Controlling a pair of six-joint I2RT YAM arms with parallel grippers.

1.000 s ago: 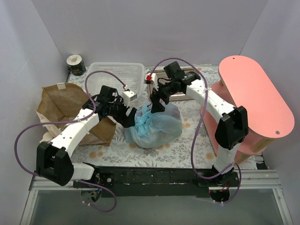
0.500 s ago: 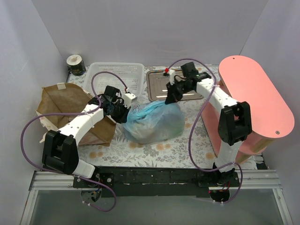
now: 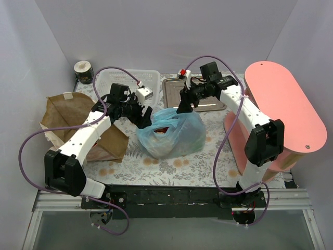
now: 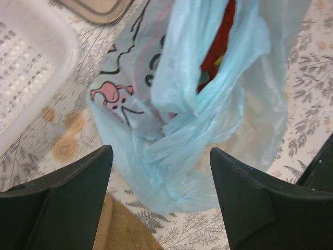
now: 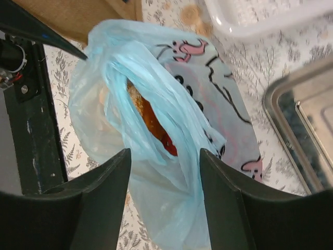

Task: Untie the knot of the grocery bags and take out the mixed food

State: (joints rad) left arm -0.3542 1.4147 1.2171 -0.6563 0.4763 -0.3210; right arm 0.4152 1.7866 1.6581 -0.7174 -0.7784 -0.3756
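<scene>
The light-blue plastic bag (image 3: 174,136) stands mid-table with its mouth gaping. Red and orange food (image 3: 162,130) shows inside; which pieces they are I cannot tell. It also shows in the left wrist view (image 4: 221,36) and the right wrist view (image 5: 153,122). My left gripper (image 3: 144,119) is open at the bag's left rim, with a bunched handle (image 4: 171,130) hanging between its fingers. My right gripper (image 3: 183,107) is open over the bag's far right rim, with bag film (image 5: 166,172) between its fingers. The brown paper bag (image 3: 70,119) lies at the left.
A white slotted basket (image 3: 148,78) and a metal tray (image 3: 174,91) sit behind the bag. A pink oval stand (image 3: 281,107) fills the right side. A small dark can (image 3: 83,72) stands in the far left corner. Walls close in on three sides.
The bag was knotted shut, then pulled taut between both grippers. Now its mouth is open and slack, showing food. Both grippers have opened and sit slightly farther back.
</scene>
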